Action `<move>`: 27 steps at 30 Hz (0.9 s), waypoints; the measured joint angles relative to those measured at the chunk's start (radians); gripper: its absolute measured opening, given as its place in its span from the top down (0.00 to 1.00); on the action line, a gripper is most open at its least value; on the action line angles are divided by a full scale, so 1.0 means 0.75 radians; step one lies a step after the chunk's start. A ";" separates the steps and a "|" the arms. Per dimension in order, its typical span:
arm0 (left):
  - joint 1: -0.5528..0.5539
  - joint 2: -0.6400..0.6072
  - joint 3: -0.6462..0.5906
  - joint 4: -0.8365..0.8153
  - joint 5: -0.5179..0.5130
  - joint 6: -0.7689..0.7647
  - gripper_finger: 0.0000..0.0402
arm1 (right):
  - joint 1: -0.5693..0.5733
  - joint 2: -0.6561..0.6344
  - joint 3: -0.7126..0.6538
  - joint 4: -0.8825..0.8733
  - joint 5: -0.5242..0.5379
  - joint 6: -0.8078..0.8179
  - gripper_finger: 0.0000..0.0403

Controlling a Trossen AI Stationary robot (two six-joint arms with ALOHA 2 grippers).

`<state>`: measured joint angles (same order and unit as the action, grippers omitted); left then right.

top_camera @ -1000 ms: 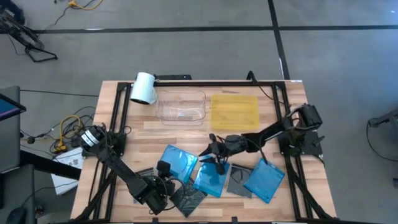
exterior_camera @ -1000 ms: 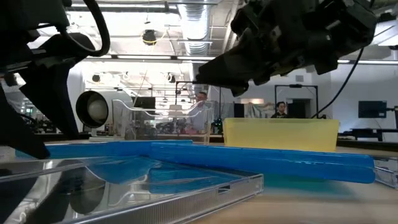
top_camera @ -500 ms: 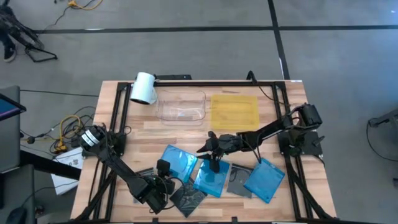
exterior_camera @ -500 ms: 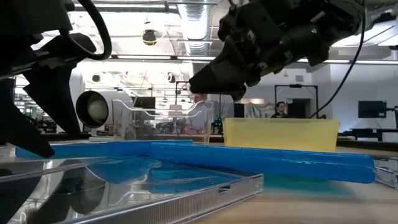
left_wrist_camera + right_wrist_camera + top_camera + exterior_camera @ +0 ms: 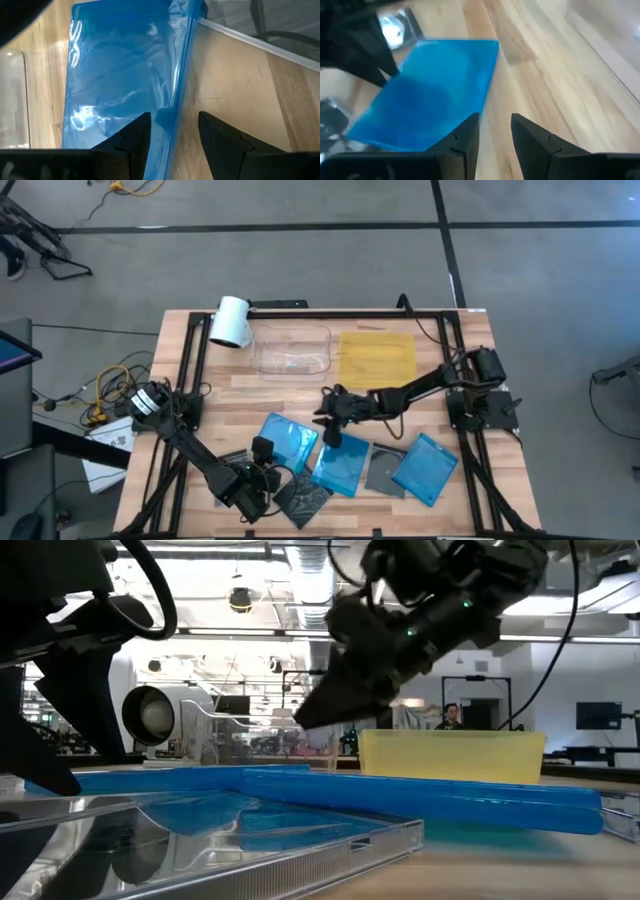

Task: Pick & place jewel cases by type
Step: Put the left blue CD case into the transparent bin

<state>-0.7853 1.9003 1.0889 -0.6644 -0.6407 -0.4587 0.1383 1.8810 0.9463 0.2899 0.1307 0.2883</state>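
Three blue jewel cases lie flat on the wooden table: one left (image 5: 290, 440), one in the middle (image 5: 340, 466), one right (image 5: 426, 469). Grey-clear jewel cases lie near the front (image 5: 302, 496) and between the blue ones (image 5: 380, 474). My left gripper (image 5: 172, 135) is open at the left blue case's (image 5: 125, 80) near corner, one finger over the case and one over bare wood. My right gripper (image 5: 495, 132) is open with nothing between its fingers. It hangs over bare wood beside the left blue case (image 5: 430, 95), on the side toward the trays. My left gripper straddles the long edge (image 5: 176, 112) of the left blue case, coming slanting down from the table's near left. The case lies flat on the table. Whether a finger touches it, I cannot tell.
A clear plastic tray (image 5: 292, 350) and a flat yellow tray (image 5: 378, 358) stand side by side at the far edge, with a white cylinder (image 5: 230, 322) to their left. Bare wood lies between the trays and the cases. A black frame (image 5: 190, 380) rims the table.
My right gripper has gone toward the table's far edge and slightly left, turning at the wrist as it went, and its fingertips have sunk a little toward the table. The cases lie as before.
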 joint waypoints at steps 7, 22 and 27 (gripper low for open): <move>0.002 0.001 -0.001 0.000 0.013 -0.022 0.60 | -0.004 0.077 0.111 -0.063 -0.010 0.002 0.74; 0.033 0.001 -0.001 -0.006 0.050 -0.035 0.60 | -0.031 0.139 0.161 -0.132 0.001 0.074 0.74; 0.035 0.001 -0.001 -0.003 0.056 -0.036 0.60 | -0.028 0.178 0.207 -0.172 -0.001 0.049 0.74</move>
<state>-0.7593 1.9007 1.0885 -0.6666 -0.5983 -0.4856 0.1173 2.0144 1.1019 0.1609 0.1302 0.3248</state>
